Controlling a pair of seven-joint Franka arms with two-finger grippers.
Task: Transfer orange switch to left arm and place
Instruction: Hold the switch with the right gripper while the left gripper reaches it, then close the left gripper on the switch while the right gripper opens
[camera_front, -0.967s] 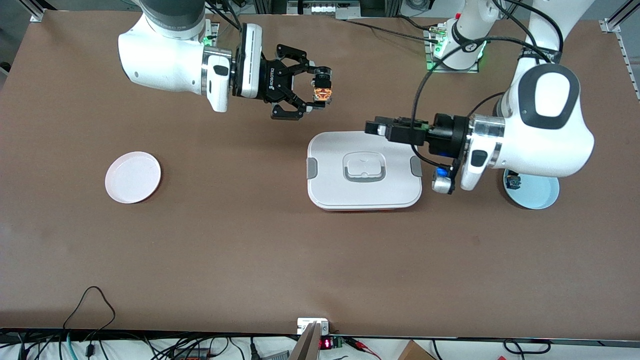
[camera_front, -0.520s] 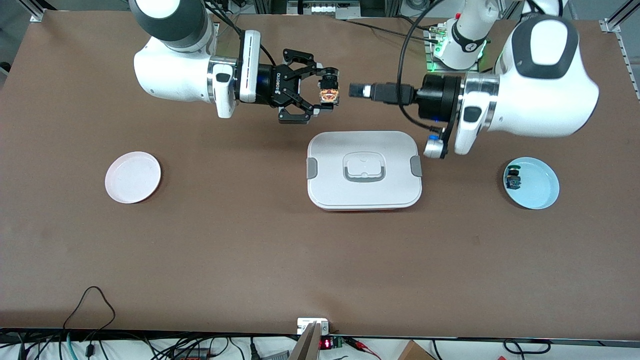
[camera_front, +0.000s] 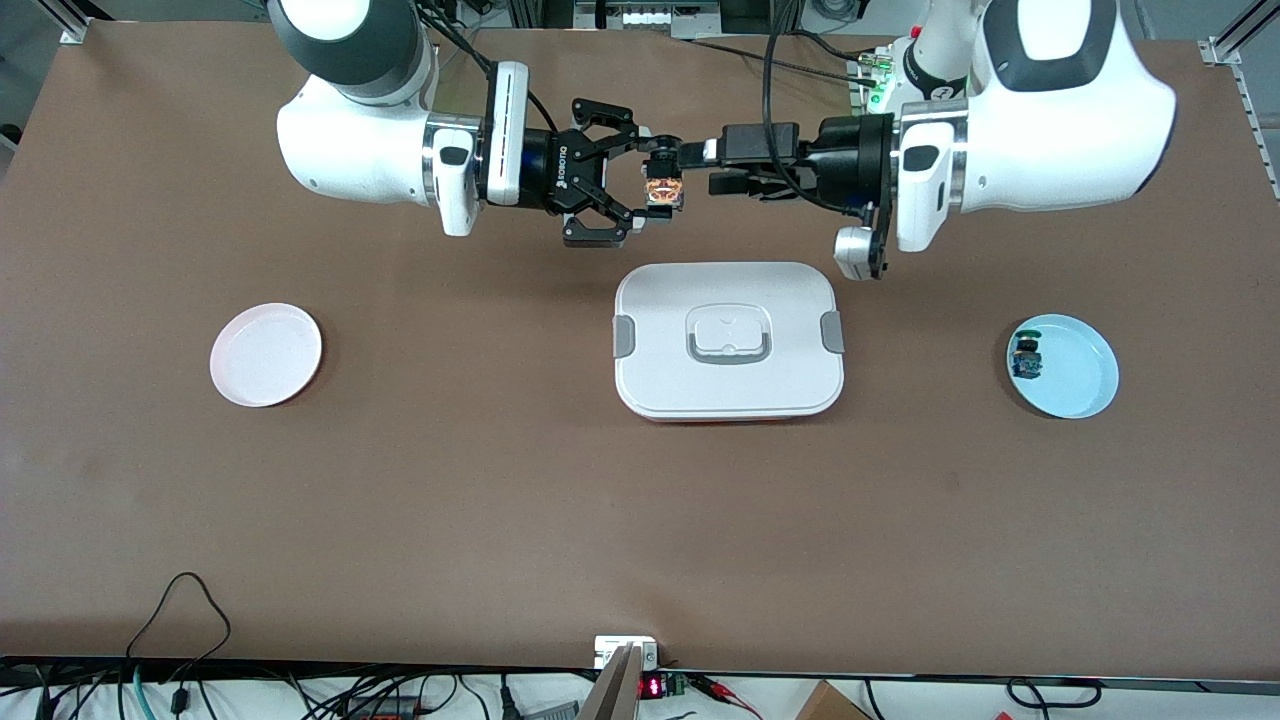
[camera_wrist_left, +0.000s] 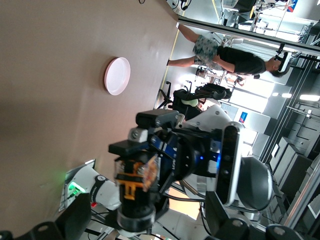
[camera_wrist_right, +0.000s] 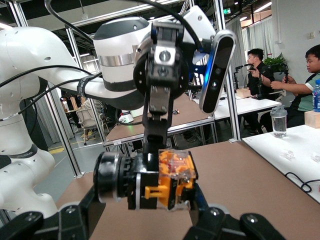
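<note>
The right end effector (camera_front: 655, 185), reaching in from the 9 o'clock side of the front view, grips the orange switch (camera_front: 660, 189) in the air over the brown surface (camera_front: 500, 480), just toward 12 o'clock from the white box (camera_front: 728, 341). The left end effector (camera_front: 690, 168) comes in from 3 o'clock with its fingers spread apart and just beside the switch. A pink plate (camera_front: 266, 354) lies toward 9 o'clock from the box, and a blue plate (camera_front: 1075, 380) holding a small green-capped switch (camera_front: 1026, 359) lies toward 3 o'clock
</note>
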